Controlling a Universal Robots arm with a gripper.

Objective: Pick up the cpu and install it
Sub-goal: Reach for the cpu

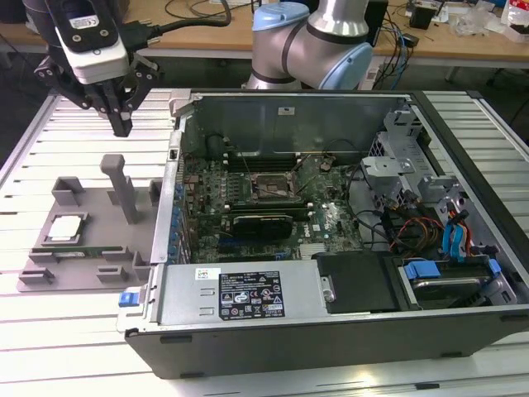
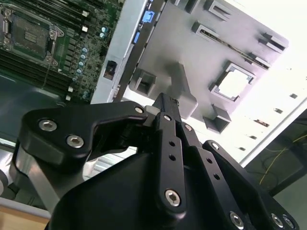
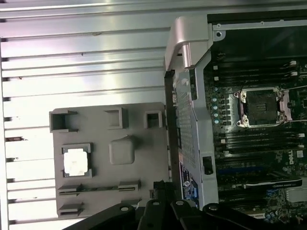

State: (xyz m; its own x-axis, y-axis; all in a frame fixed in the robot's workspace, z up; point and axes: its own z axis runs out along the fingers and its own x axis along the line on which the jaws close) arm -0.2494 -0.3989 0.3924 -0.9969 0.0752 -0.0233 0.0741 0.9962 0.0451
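Gripper [image 1: 121, 124] above tray [image 1: 91, 258], cpu [image 1: 66, 227] not yet lifted

The arm hangs over the far part of the grey tray, at the exterior view's left, with the gripper pointing straight down. Its jaws are pressed together to a single point and pinch nothing. The tip is nearest the tall post [image 1: 121, 186] that stands up from the tray, and is well above it.

The cpu lies flat in a square recess near the tray's left edge, shiny top up, to the left of the post and nearer than it. It is well apart from the gripper. The recess walls appear to keep the chip square and in a known spot, so it can be reached from above.

To the right of the tray, just beside it, the case [image 1: 248, 302] lies on its side with its panel off. That turns the board upward, so the arm can come down onto it. The socket [image 1: 269, 188] sits mid-board, toward the far side. In the first wrist view its [image 3: 261, 108] centre looks dark and bare, so I judge it empty and ready for the chip.

As I judge it, the pick-up has not begun and the chip is untouched in its seat.
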